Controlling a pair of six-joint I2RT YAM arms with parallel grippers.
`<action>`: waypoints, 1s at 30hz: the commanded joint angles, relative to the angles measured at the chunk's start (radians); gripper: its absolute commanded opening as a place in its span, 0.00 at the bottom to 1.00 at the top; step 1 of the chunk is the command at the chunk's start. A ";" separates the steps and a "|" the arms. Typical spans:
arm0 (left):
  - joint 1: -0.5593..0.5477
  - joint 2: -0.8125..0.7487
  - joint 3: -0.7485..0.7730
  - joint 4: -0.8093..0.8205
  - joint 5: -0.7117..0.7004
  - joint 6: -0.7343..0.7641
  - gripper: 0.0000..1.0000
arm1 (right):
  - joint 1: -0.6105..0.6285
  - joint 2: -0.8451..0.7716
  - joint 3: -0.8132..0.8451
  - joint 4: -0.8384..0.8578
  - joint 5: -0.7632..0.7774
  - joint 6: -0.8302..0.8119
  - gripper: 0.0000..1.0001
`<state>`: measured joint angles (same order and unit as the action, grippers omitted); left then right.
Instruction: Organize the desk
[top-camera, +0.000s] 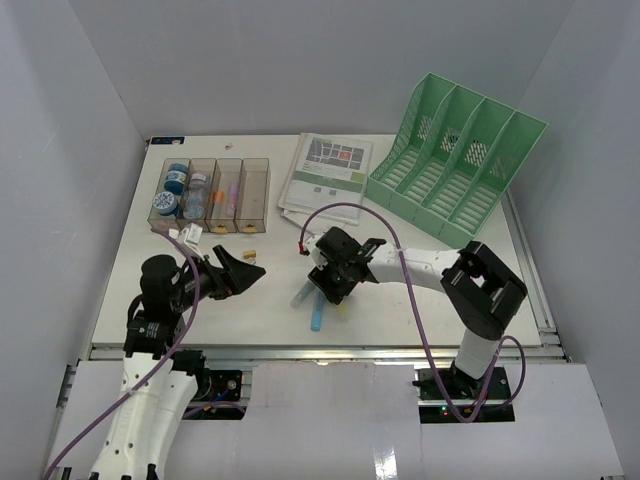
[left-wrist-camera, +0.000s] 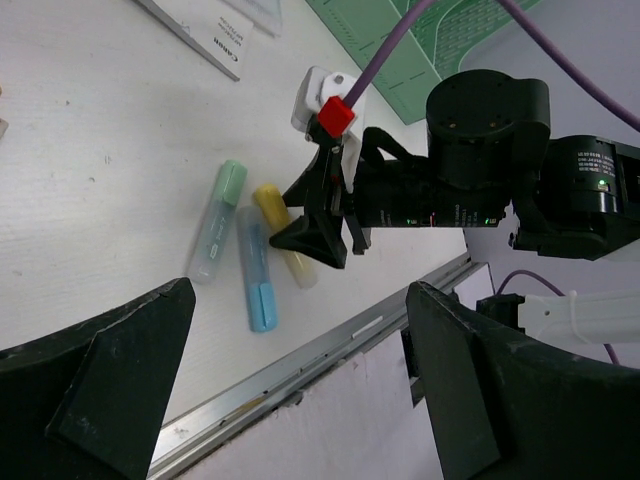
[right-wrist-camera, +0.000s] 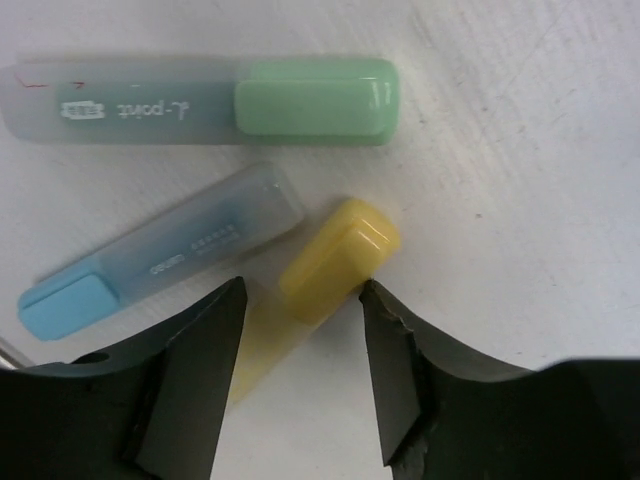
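So your white tabletop (top-camera: 250, 310) filled just the middle of the top view, with the metal rail running along its front edge right by the arm bases.

Your right end effector (top-camera: 332, 288) was down low near the middle of the front edge, over three highlighters lying close together. The wrist cam showed its two fingers (right-wrist-camera: 190, 380) straddling the yellow highlighter (right-wrist-camera: 335, 260), which lay at a slant between them. One finger looked right up against the cap, and a sliver of white showed beside the other. I honestly couldn't tell whether it had a real pinch on it or was just around it. The blue highlighter (right-wrist-camera: 160, 260) sat just beside the yellow one, and the green highlighter (right-wrist-camera: 200, 100) lay just past that, both flat and outside the fingers.

Your left end effector (top-camera: 243, 266) hung wide open with nothing in it, toward the front left and pointing at the right arm.

The green four-slot file rack (top-camera: 455, 160) was at the far right corner, the smoky compartment tray (top-camera: 252, 185) at the far left, and a booklet (top-camera: 330, 170) between them along the far edge.
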<state>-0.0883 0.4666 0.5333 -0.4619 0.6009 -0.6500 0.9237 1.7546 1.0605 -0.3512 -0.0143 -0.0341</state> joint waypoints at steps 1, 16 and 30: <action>-0.002 0.022 -0.047 0.052 0.058 -0.067 0.98 | -0.028 0.020 -0.025 0.012 0.124 -0.015 0.52; -0.111 0.185 -0.165 0.420 0.101 -0.276 0.98 | -0.269 -0.053 -0.046 0.000 -0.136 -0.156 0.10; -0.567 0.796 0.014 0.939 -0.351 -0.488 0.96 | -0.523 -0.350 -0.171 0.037 -0.722 -0.332 0.08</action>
<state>-0.5875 1.1002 0.4471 0.2630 0.3963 -1.0528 0.4540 1.4755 0.9362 -0.3519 -0.5502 -0.3272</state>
